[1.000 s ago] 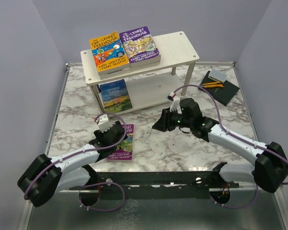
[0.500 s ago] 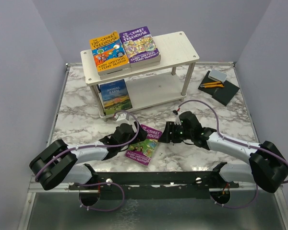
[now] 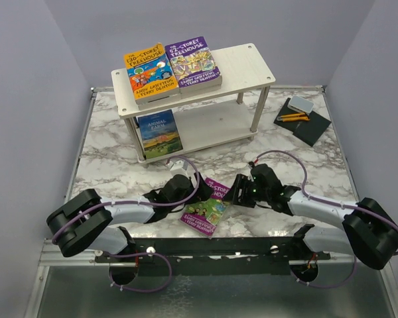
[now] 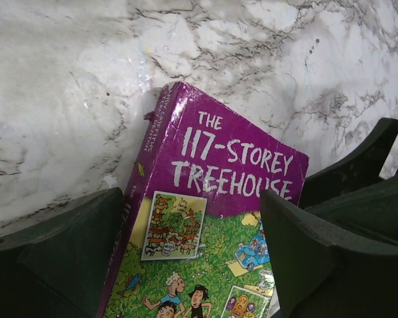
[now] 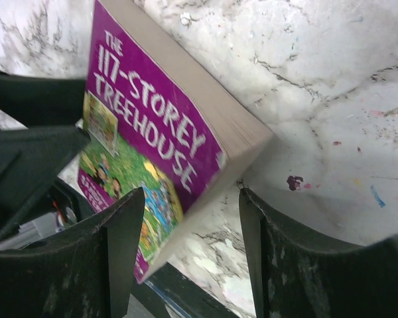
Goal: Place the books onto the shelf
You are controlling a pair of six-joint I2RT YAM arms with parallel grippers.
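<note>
A purple "117-Storey Treehouse" book (image 3: 207, 209) lies tilted near the table's front edge, between both arms. My left gripper (image 3: 189, 195) is shut across its width: in the left wrist view the book (image 4: 212, 199) fills the gap of the gripper (image 4: 192, 212), spine against the left finger. My right gripper (image 3: 237, 194) is open at the book's far right corner; the raised page edge (image 5: 212, 119) runs in between the fingers of the gripper (image 5: 189, 205). The shelf (image 3: 242, 66) stands at the back with an orange book (image 3: 146, 71) and a purple book (image 3: 192, 63) on top, and "Animal Farm" (image 3: 159, 131) on the lower board.
A black pad (image 3: 305, 122) with pencils and an eraser lies at the back right. The dark front rail (image 3: 252, 246) of the table runs just below the held book. Grey walls close in both sides.
My left gripper has carried the purple book rightward, toward the middle and the front edge. My right gripper came down to the book's corner and opened wider.
</note>
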